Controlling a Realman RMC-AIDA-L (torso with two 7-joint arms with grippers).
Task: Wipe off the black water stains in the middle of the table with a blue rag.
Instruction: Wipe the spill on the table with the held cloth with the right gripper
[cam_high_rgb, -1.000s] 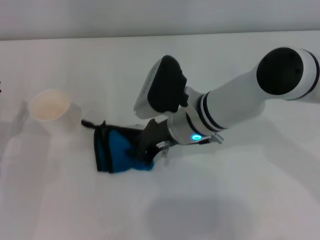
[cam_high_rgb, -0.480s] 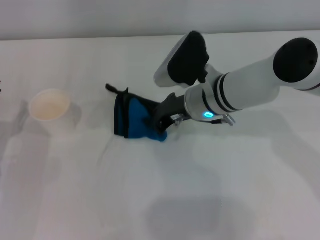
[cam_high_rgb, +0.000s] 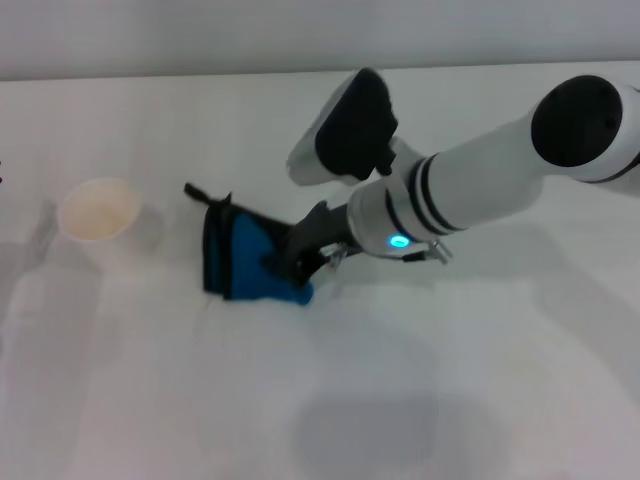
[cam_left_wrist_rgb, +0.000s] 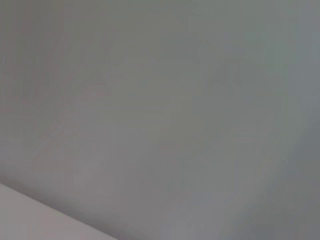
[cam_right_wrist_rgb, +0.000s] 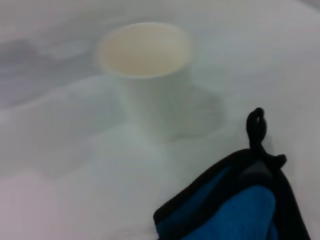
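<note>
Near the middle of the table, the right gripper presses down on the blue rag, its dark fingers clamped onto the cloth's near edge. The rag lies bunched flat on the white surface, its black loop tab pointing away toward the far-left side. No black water stains show anywhere on the tabletop in either the head view or the right wrist view; whatever lay there is either under the rag or already gone. This looks like the wiping step itself, well along. The next move likely calls for keeping the cloth pressed flat and sweeping it across the same patch, or lifting it to check beneath. A white paper cup stands upright to the rag's left, apart from it; its inside looks empty. The left gripper is out of sight, its wrist view showing only blank grey.
</note>
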